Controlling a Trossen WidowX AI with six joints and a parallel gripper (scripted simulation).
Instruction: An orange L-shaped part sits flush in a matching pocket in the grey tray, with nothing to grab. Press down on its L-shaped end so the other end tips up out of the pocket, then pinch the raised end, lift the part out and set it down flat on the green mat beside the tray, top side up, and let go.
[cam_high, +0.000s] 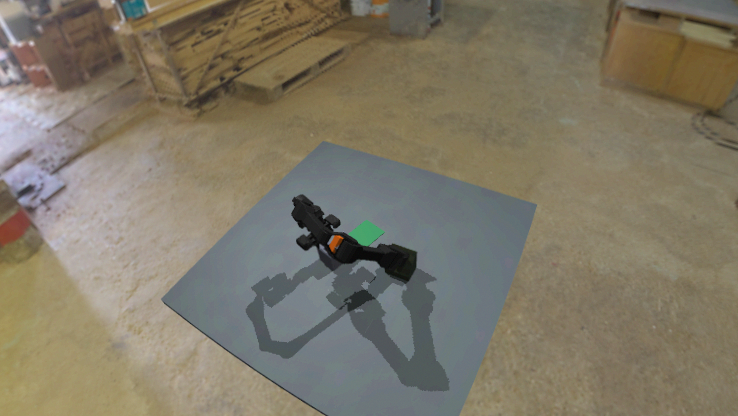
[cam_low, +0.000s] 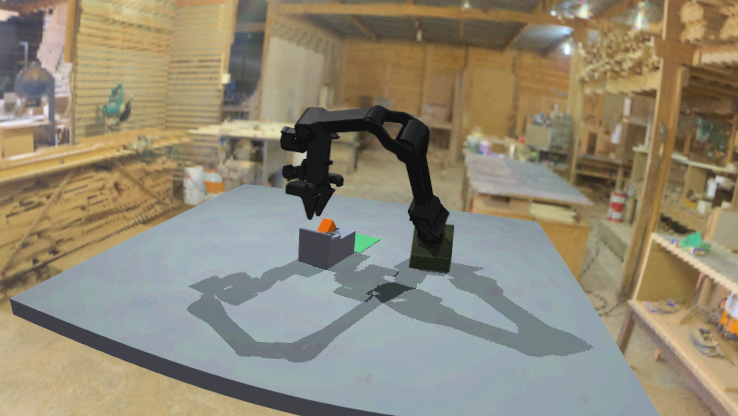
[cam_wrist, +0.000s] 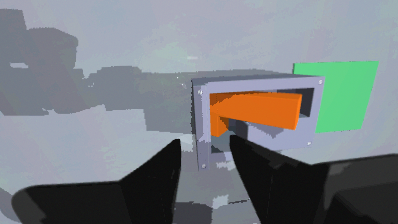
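Tabletop (cam_high: 423, 330) (cam_low: 289, 315) (cam_wrist: 125, 30) without readable writing.

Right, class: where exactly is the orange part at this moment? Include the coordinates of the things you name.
In the wrist view, the orange part (cam_high: 336, 242) (cam_low: 326, 225) (cam_wrist: 260, 109) sits tilted in the grey tray's pocket (cam_wrist: 305, 110), left of the green mat (cam_high: 366, 233) (cam_low: 365, 242) (cam_wrist: 346, 97), one end raised.

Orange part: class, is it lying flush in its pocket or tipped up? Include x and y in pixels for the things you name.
Tipped up: in the wrist view, the orange part's (cam_low: 326, 225) (cam_wrist: 260, 110) straight end rises above the grey tray's (cam_low: 314, 249) (cam_wrist: 202, 125) pocket, its L-shaped end sunk inside.
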